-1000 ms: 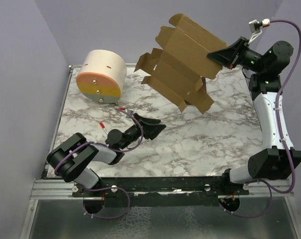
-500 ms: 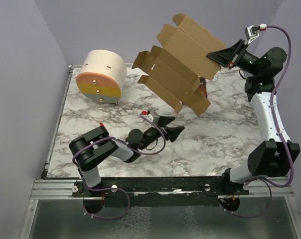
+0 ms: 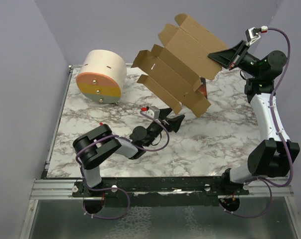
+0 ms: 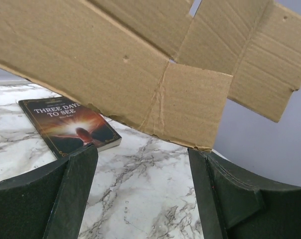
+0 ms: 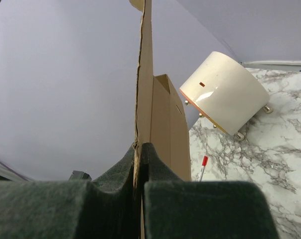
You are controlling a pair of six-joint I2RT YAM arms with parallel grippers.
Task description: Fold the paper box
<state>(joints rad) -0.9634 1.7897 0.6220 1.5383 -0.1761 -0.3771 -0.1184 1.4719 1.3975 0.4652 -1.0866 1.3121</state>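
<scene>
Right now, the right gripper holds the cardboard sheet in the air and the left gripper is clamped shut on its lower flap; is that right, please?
Not quite. The right gripper does hold the paper box in the air, but the left gripper is not clamped on its lower flap: it is open just below it, as the left wrist view shows.

This is a robotics lab test cell. Plain lavender walls (image 3: 21, 64) box in a marble-patterned table (image 3: 205, 149), and cabled robot arms (image 3: 270, 119) bolt onto a metal rail (image 3: 51, 188).
</scene>
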